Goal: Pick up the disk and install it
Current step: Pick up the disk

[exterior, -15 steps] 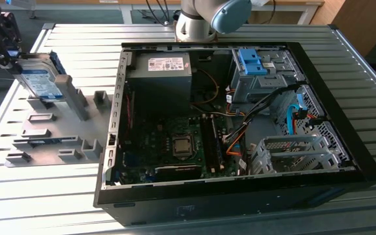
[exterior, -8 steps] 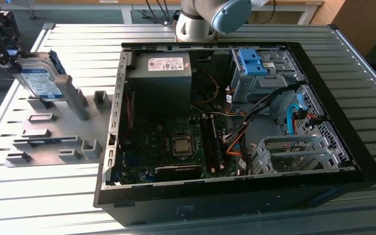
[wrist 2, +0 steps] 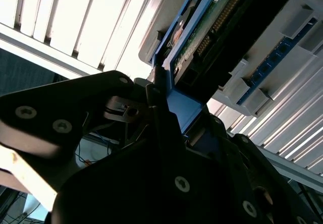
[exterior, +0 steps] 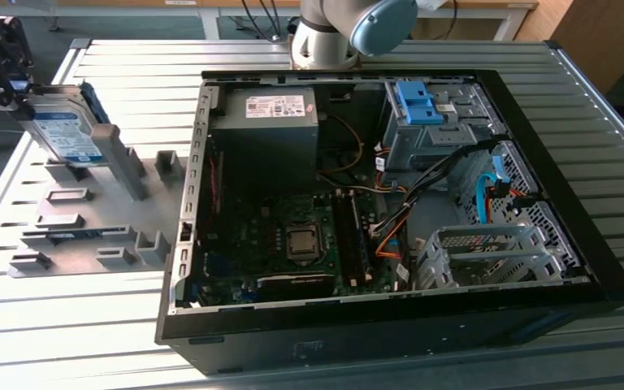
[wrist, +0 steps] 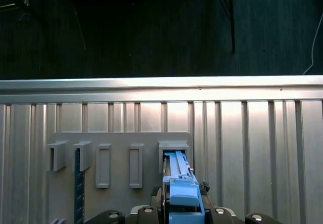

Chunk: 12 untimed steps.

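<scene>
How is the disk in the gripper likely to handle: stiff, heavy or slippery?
The disk stands nearly upright in the gripper without sagging, so it is probably stiff. Its metal body suggests it is rather heavy for its size. The grip seems to be on its smooth blue rail, so it might slip or twist. Its bare circuit board looks fragile.

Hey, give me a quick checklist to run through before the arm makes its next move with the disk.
1. Tool shut on the disk: ok; in the second wrist view it clamps the disk's blue frame.
2. Disk clear of the holder plate: cannot tell; its lower end sits right at a slot.
3. Computer case open: ok, side panel off.
4. Metal drive cage free: ok, it looks empty.
5. Cables clear of that cage: cannot tell; blue ones run just beside it.
</scene>
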{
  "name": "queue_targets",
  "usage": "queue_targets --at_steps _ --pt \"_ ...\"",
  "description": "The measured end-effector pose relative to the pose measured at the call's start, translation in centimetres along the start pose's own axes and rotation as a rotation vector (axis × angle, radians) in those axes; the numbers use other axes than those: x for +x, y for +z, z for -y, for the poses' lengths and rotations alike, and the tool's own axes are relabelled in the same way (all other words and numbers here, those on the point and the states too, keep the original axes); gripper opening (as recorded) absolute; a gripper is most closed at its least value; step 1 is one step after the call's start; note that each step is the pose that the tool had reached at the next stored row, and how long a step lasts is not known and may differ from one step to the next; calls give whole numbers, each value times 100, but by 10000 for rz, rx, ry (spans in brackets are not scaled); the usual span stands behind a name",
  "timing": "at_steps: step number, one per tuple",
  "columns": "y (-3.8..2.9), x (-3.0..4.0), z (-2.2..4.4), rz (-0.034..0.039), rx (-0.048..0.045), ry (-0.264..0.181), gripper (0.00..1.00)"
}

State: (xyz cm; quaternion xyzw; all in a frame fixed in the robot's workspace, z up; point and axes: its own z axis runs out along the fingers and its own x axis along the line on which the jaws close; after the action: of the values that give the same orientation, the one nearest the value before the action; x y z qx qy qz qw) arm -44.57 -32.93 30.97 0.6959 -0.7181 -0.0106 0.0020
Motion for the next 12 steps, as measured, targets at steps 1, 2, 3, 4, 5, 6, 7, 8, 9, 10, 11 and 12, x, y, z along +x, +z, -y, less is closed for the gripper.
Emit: queue_targets --at_steps 1,2,3,4,5,6,7,8,9,10,11,12 --pt "-9 0 0 0 0 0 36" --pt "-20 0 0 0 1 0 36" --pt "-29 0 0 0 0 0 36" --pt "-31 0 0 1 2 0 36" --pt "-32 0 0 2 4 0 36" --pt "-34 0 -1 2 3 0 36" --pt "-37 -1 -1 1 2 0 36" --pt "-39 -1 -1 0 0 0 36" --pt "-40 -1 0 1 2 0 36" --pt "-42 -1 -1 1 2 0 36" --pt "-45 -1 -1 0 0 0 36" --pt "-49 -1 -1 0 0 0 36"
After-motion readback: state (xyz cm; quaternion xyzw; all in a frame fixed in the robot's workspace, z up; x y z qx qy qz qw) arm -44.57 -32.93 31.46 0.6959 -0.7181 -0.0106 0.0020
